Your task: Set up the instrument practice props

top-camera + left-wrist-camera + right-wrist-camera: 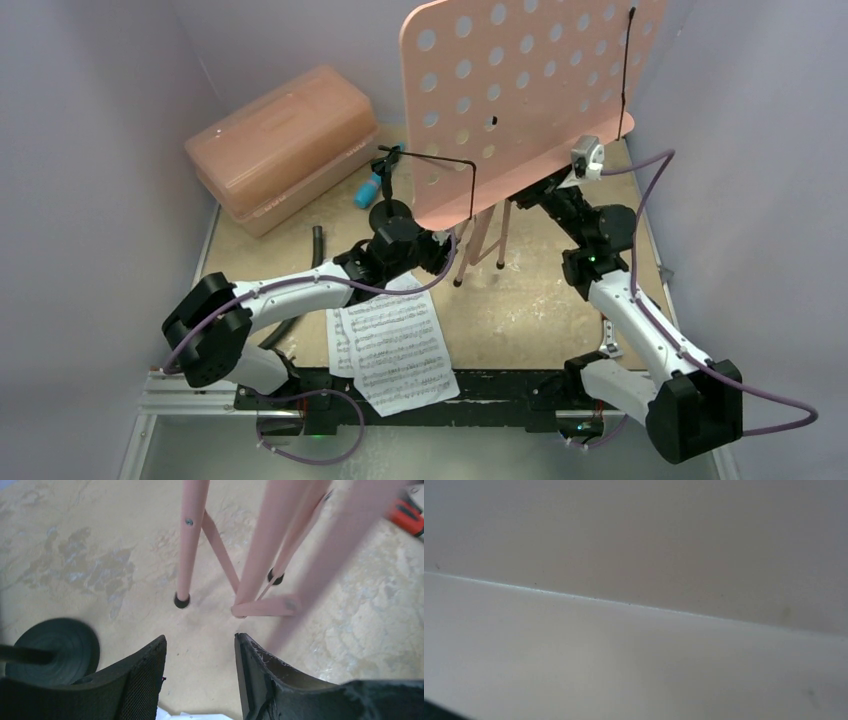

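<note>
The pink perforated music stand (520, 90) stands upright at the back on tripod legs (490, 235). My left gripper (440, 250) is low beside those legs, open and empty. In the left wrist view the legs (190, 545) rise just beyond its fingertips (200, 642). The black round mic stand base (390, 213) sits just left of it, also seen as a disc (55, 650). A cyan microphone (370, 188) lies behind the base. Sheet-music pages (395, 345) lie at the near edge. My right arm (600, 240) reaches under the stand's plate, which hides its fingers. A pale surface fills the right wrist view.
A large translucent pink case (285, 145) stands at the back left. A short black tube (318, 245) lies on the board near my left arm. Purple walls close in both sides. A red object (407, 517) shows at the far right of the left wrist view.
</note>
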